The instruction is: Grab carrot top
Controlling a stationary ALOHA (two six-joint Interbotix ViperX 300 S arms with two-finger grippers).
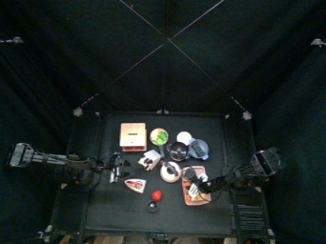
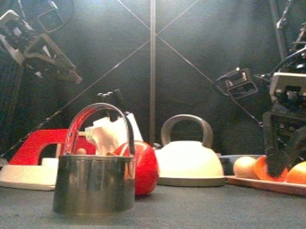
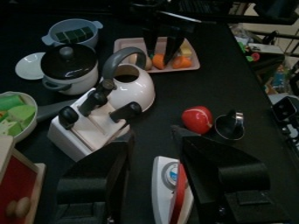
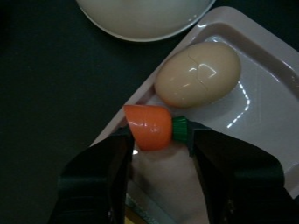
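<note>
**Carrot top between the jaws, grasp nearly made**

Carrot (image 4: 149, 128) lies in the pink tray (image 4: 251, 52), directly between the 2 jaws of the right gripper (image 4: 162, 150). Its green top (image 4: 183, 129) sits against the inner face of 1 jaw — the orange body is touching or nearly touching the other. An egg (image 4: 198, 75) rests just beyond the carrot, farther out from the gripper, on the same tray.

The approach looks done: the gripper is down in the tray and straddling the target. I judge the jaws parted but close to the carrot — whether they are already squeezing it cannot be told. What seems left is closing firmly and lifting the carrot off the tray.

The left gripper (image 3: 149, 171) hangs with jaws apart above the table, over a red-and-white toy iron (image 3: 173, 182), well away from the tray.
</note>
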